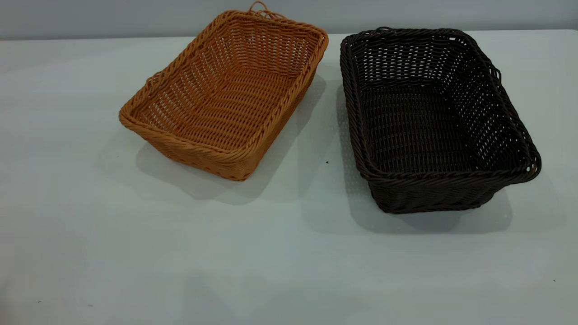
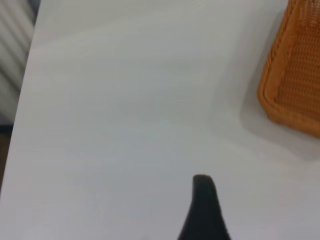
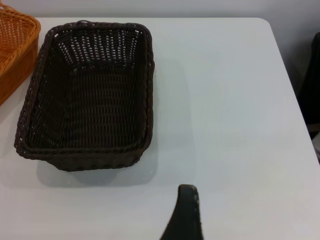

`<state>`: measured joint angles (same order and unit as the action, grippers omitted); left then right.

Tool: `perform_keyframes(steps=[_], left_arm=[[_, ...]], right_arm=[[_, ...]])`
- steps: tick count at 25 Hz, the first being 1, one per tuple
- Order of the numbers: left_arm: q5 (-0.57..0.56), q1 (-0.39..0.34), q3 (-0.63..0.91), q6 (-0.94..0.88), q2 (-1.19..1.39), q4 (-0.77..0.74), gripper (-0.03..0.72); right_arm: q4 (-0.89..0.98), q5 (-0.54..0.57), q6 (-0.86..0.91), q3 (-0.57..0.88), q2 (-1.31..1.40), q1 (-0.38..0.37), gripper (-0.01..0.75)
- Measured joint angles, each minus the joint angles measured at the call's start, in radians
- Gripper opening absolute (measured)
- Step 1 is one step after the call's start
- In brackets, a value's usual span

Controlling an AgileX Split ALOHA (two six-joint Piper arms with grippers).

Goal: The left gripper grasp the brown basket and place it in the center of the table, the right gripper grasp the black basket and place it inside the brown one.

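Observation:
The brown basket (image 1: 228, 95) stands empty on the table (image 1: 289, 262), left of centre and turned at an angle. The black basket (image 1: 429, 117) stands empty to its right, a narrow gap apart. Neither gripper shows in the exterior view. The left wrist view shows one dark finger (image 2: 202, 205) of my left gripper over bare table, with a corner of the brown basket (image 2: 295, 70) well off to the side. The right wrist view shows one dark finger (image 3: 186, 212) of my right gripper short of the black basket (image 3: 87, 95). Neither holds anything.
The table's side edge (image 2: 22, 100) and a ribbed wall beyond it show in the left wrist view. The table's rounded far corner (image 3: 267, 25) shows in the right wrist view, with a dark object (image 3: 312, 80) past the edge. A grey wall (image 1: 90, 18) runs behind the table.

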<state>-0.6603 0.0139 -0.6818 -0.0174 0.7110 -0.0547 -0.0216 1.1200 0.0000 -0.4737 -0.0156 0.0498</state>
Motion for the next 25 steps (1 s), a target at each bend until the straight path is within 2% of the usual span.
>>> perform_keyframes(steps=[5,10,16,20,25], left_arm=[[0.195,0.0,-0.121,0.062,0.357,0.0,0.499],[0.264,0.02,-0.29,0.075,0.709,-0.001,0.499],[0.26,0.114,-0.553,0.105,1.085,-0.001,0.499],[0.22,0.188,-0.739,0.108,1.315,-0.001,0.499],[0.164,0.242,-0.954,0.109,1.535,-0.001,0.499]], right_arm=[[0.0,0.0,0.0,0.0,0.0,0.0,0.581],[-0.001,0.0,0.0,0.0,0.0,0.0,0.581],[-0.001,0.0,0.0,0.0,0.0,0.0,0.581],[-0.001,0.0,0.0,0.0,0.0,0.0,0.581],[-0.001,0.0,0.0,0.0,0.0,0.0,0.581]])
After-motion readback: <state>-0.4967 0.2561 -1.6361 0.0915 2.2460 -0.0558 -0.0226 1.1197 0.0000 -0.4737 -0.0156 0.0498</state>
